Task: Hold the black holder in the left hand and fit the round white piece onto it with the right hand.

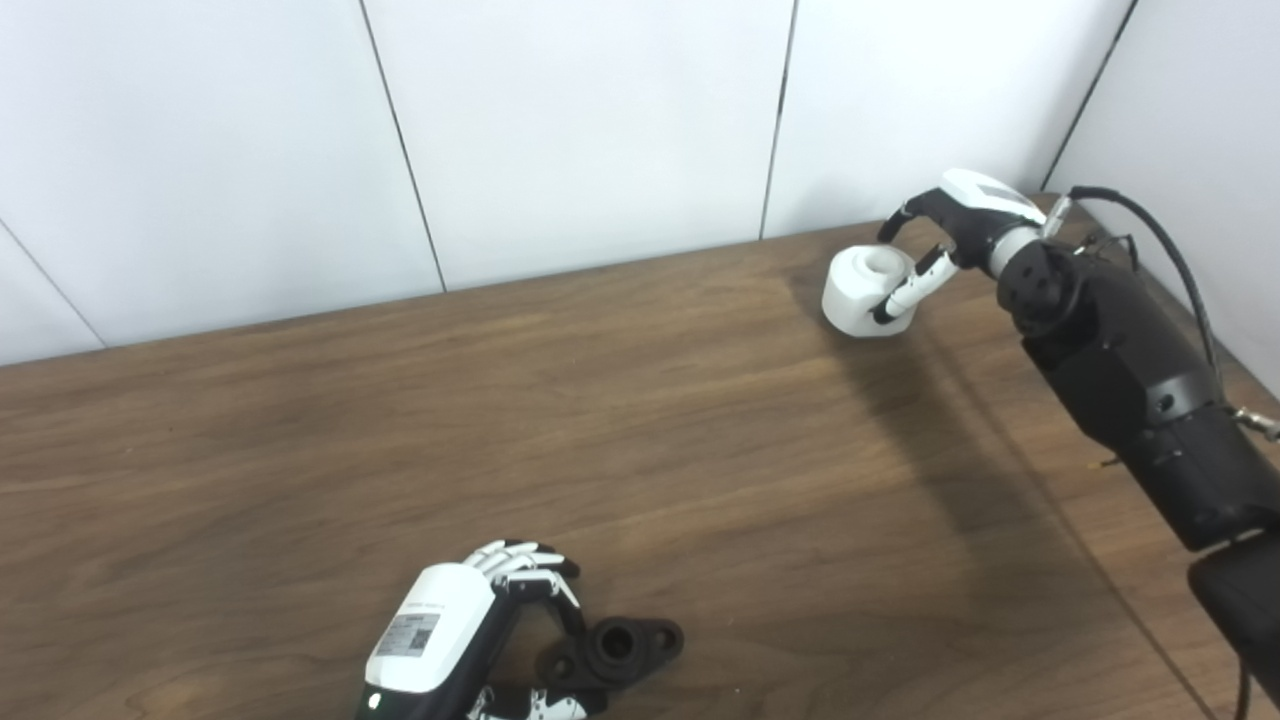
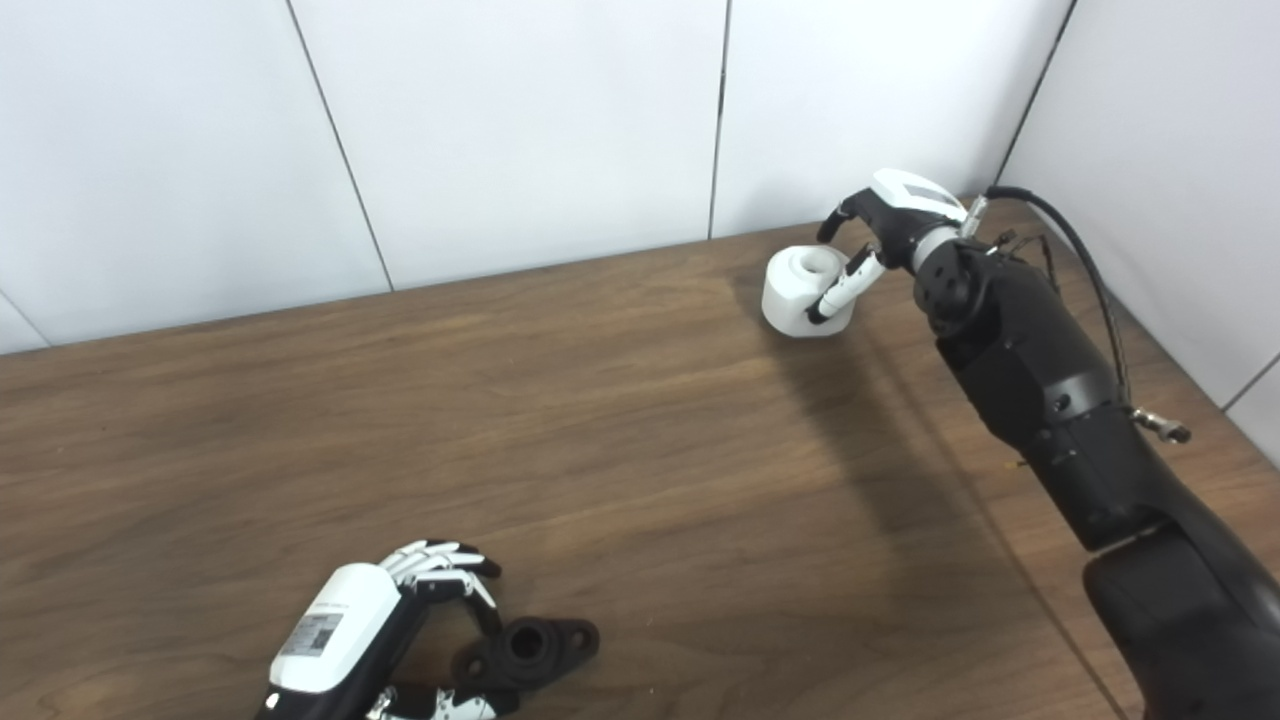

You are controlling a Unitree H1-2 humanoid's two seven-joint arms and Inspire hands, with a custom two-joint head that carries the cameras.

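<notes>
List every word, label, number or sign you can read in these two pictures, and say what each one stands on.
No text here can be read.
Left hand: a label with a small square code and lines of print on its white back, too small and blurred to read.
Right hand: a grey patch on its back, with no legible print.
Black holder, round white piece, table: no markings visible.

White panelled walls [image 1: 580, 130], wooden table [image 1: 500, 420]

Laboratory test cell: a bare wood-grain tabletop [image 1: 400, 430] enclosed at the far side and right by plain white wall panels [image 1: 580, 130] with dark seams; no domestic furnishings.
</notes>
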